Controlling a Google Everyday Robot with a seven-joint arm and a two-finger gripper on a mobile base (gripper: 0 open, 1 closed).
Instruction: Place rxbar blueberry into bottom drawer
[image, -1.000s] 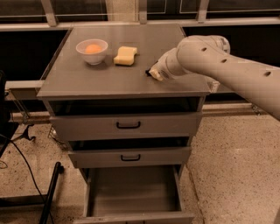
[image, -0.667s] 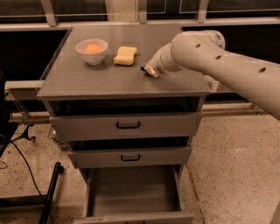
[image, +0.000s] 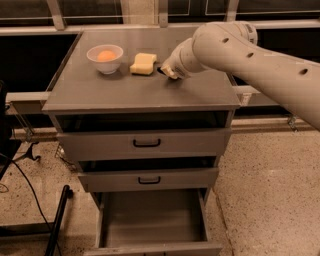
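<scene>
My gripper is just above the cabinet top, just right of the yellow sponge. A dark sliver at the gripper's tip looks like the rxbar blueberry; the arm hides most of it. The bottom drawer is pulled out at the foot of the cabinet, and its grey inside is bare. The thick white arm reaches in from the right and crosses the top's right half.
A white bowl with an orange ball stands at the cabinet top's left. The two upper drawers with black handles are slightly out. A black pole and cables lie on the floor at the left.
The arm has swung left across the cabinet top, bringing the gripper closer to the yellow sponge. The drawers and bowl have not moved.
</scene>
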